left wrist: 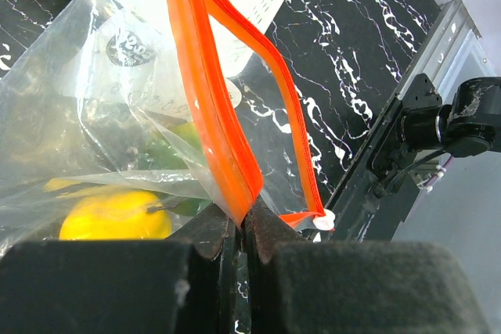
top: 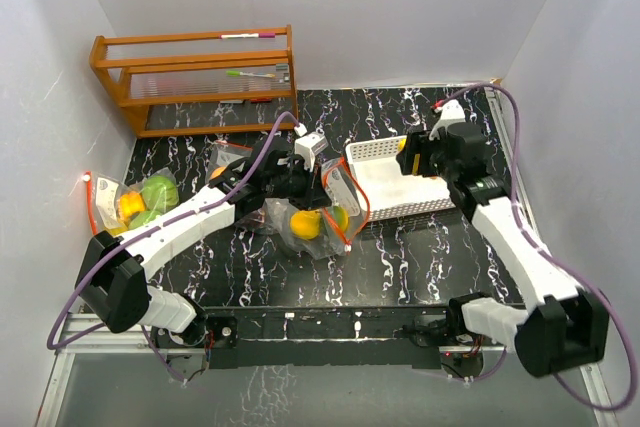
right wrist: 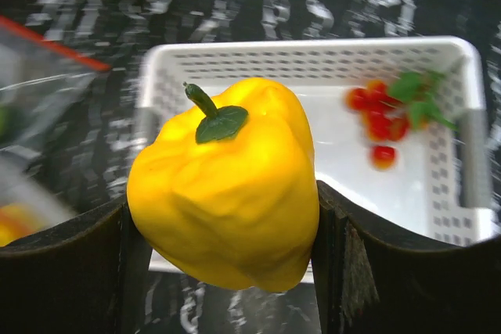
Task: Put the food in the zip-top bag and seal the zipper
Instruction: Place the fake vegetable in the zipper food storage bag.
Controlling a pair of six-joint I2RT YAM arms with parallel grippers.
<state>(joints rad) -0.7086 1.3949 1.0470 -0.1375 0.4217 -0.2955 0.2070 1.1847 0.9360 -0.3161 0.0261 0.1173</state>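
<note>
Nearest, just left of the white basket (top: 372, 151), the zip-top bag (top: 312, 232) is seen lying on the black marbled desk (top: 420, 257). Its orange zipper strip (left wrist: 205, 107) is pinched between the shut fingers of the left claw (left wrist: 243, 228), which is clamped on the strip at the side of the bag away from the basket. From that grip the strip is lifted, and its two halves are parted into a loop toward the basket. Inside the bag, below and beside the left claw, a yellow fruit or pepper is seen, with a green piece (left wrist: 174, 146) close behind it; what that piece is cannot be told.

Well to the left of the basket, a second bag (top: 138, 202) with green and orange food in it is seen at the desk's edge.

Above the basket's far side, the right claw (right wrist: 227, 217) is held clear of the basket floor. A yellow bell pepper (right wrist: 227, 193) is clamped between its two fingers, touched on both flanks, stem upward. In the basket, beyond the pepper, a cluster of red cherry tomatoes (right wrist: 376, 119) with green leaves is seen, blurred.

Farthest, behind and left of the basket, a wooden rack (top: 195, 77) is set against the wall.
</note>
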